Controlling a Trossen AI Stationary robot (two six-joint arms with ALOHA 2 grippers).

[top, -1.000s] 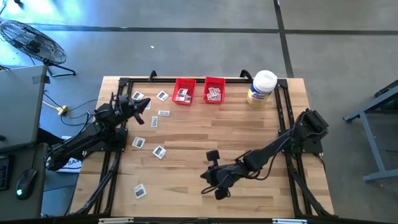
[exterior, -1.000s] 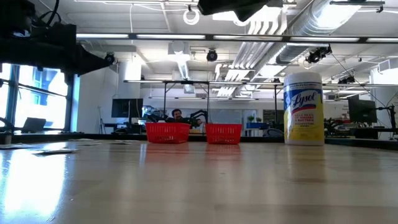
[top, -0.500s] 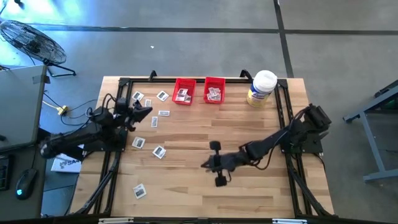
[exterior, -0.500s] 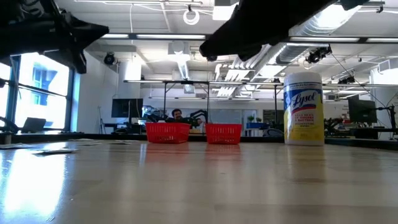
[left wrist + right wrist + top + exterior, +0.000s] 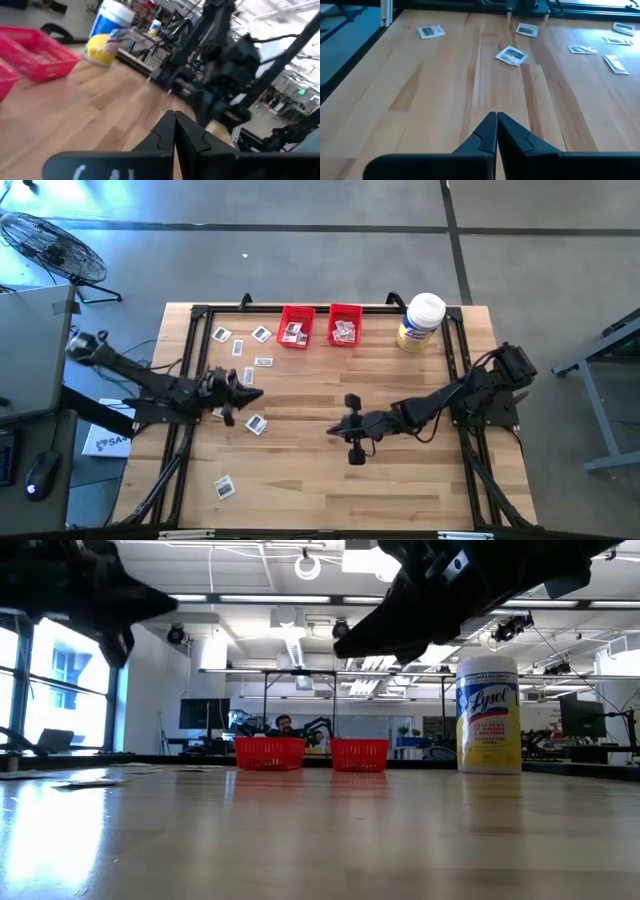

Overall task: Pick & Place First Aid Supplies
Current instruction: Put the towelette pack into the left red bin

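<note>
Packets of first aid supplies lie loose on the left half of the wooden table, taken here relative to the two red bins at the far edge. Nearest the front, and farthest from the bins, one packet lies alone, its long axis skewed to the table edge. Farther back, another packet lies flat just beside the left gripper, whose fingers are pressed together and hold nothing; part of a further packet is covered by that arm. The right gripper hangs over the table's middle, in front of the bins, jaws likewise shut and empty; its wrist view shows the fingers meeting over bare wood. Closer to the bins, a slim packet lies with its long axis parallel to the far edge, and an upright-lying one points toward the bins. Two more sit just left of the bins. Inside both bins pale packets show, but their print and number cannot be made out. A white-lidded jar stands right of the bins. In the low view the loose packets are barely discernible; beyond the table lies a workshop with ceiling lights, ducts and windows.
</note>
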